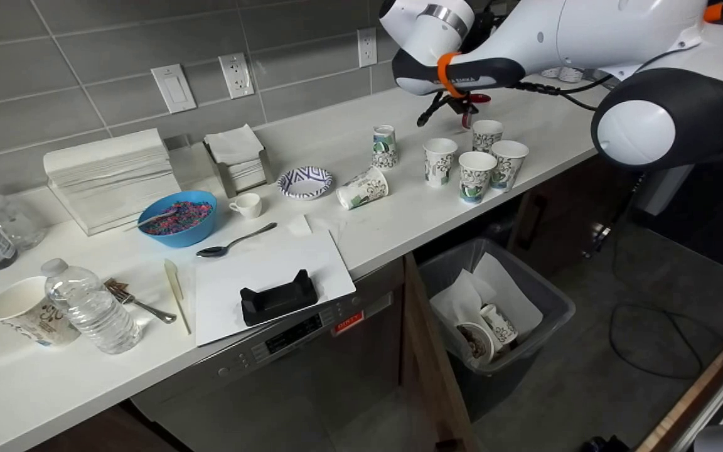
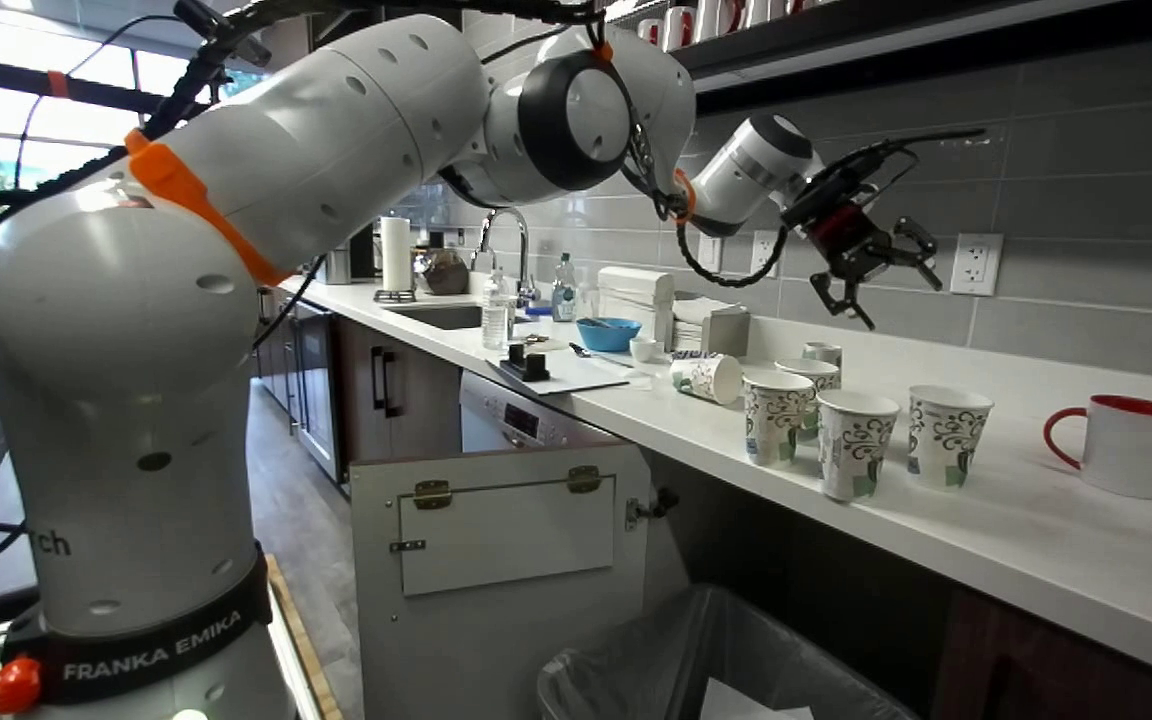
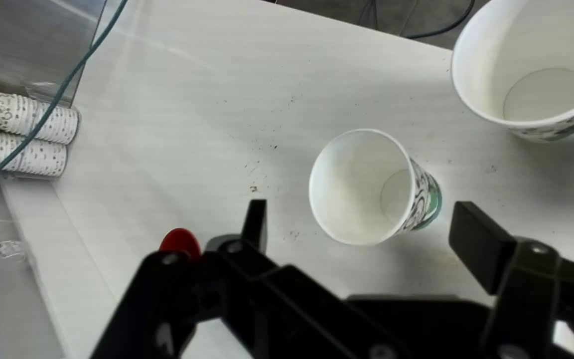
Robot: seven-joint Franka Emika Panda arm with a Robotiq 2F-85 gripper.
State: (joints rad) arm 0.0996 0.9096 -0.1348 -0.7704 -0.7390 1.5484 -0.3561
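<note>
My gripper (image 3: 366, 237) is open and empty, held above the counter near the tiled wall; it also shows in both exterior views (image 1: 444, 116) (image 2: 905, 306). A patterned paper cup (image 3: 359, 187) stands upright below, seen between the fingers in the wrist view but apart from them; it also shows in both exterior views (image 1: 487, 133) (image 2: 946, 435). A larger-looking paper cup (image 3: 531, 65) is at the wrist view's upper right. Several upright cups (image 2: 856, 445) stand together. One cup (image 1: 363, 187) lies on its side; another (image 1: 385, 147) stands upside down. A white mug (image 2: 1131, 445) with red rim is nearby, partly hidden in the wrist view.
A patterned bowl (image 1: 305, 182), blue bowl (image 1: 179, 220), small white cup (image 1: 247, 205), spoon (image 1: 236, 242) and black stand (image 1: 278, 298) sit farther along the counter. A lined bin (image 1: 559, 307) stands below, beside an open cabinet door (image 2: 506, 620). Stacked cups (image 3: 18, 144) lie at the wrist view's left.
</note>
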